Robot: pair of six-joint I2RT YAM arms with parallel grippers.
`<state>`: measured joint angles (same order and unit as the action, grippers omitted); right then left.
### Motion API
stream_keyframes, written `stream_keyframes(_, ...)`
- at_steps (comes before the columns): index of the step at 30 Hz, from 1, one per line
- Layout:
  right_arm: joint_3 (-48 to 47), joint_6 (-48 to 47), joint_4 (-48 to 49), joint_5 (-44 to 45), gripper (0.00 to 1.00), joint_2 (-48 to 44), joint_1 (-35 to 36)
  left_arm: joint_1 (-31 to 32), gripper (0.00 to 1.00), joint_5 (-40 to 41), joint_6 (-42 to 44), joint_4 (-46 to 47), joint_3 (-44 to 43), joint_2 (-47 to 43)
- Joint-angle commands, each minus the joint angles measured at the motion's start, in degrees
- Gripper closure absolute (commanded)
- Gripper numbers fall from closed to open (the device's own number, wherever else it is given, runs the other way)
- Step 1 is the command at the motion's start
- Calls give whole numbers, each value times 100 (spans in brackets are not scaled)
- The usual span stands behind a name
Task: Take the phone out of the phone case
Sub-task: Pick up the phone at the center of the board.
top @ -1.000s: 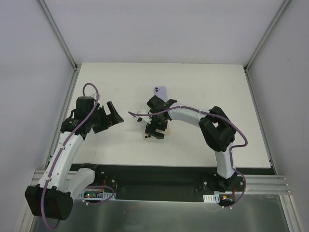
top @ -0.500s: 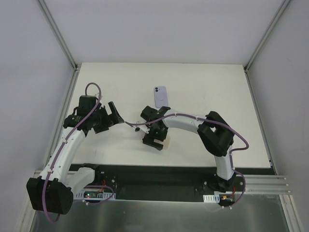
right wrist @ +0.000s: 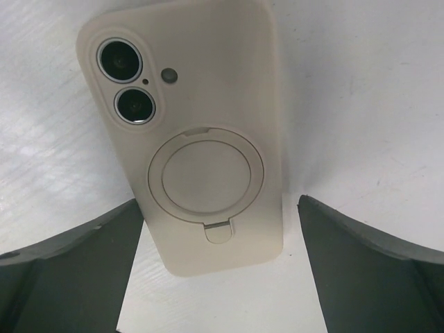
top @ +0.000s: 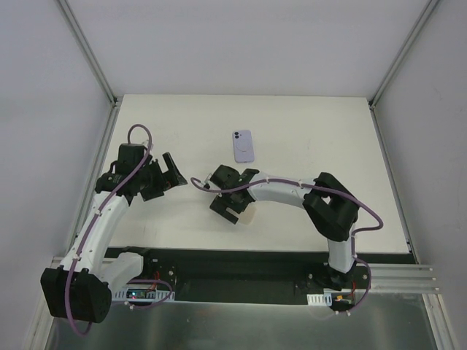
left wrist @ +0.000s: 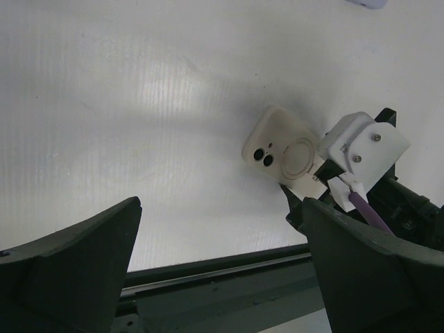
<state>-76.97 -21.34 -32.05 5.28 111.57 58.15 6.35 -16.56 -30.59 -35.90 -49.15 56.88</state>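
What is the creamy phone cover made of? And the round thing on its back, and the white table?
Cream cover: looks like soft silicone or rubbery plastic. It is matte, with rounded edges and no sharp glints.
Round ring: same matte cream look, so probably the same material, but I can't be sure.
Table: a white sheet with faint fine ribs and a soft sheen, maybe plastic board.

Phone case [right wrist: 208,90] cream; far phone [top: 243,146] lilac; table [top: 314,138] white; fingers [right wrist: 62,263] black; cable [left wrist: 364,210] purple.
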Motion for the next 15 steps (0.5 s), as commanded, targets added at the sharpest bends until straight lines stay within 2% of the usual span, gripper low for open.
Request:
stream_keyframes(1, 498, 341, 919, 800, 1, -91, 74, -335, 1, -190, -149, -57, -209, -11)
stream_keyframes(4, 806, 403, 1069, 633, 3, -276, 74, -888, 1, -576, -167, -110, -289, 103)
stream_keyframes(8, 1122, 631, 1166, 63, 5, -469, 56, -1539, 1, -1593, -351, -93, -253, 384)
stream_keyframes(10, 1289, 710, 1254, -96, 7, -513, 39, -1645, 1, -1894, -474, -93, -245, 665)
stream_keyframes(12, 1395, 772, 1341, -299, 15, -566, 47, -1637, 1, -2262, -413, -49, -210, 858)
stream_keyframes(15, 1413, 886, 1333, -475, 19, -566, 47, -1628, 1, -2467, -194, 48, -174, 764)
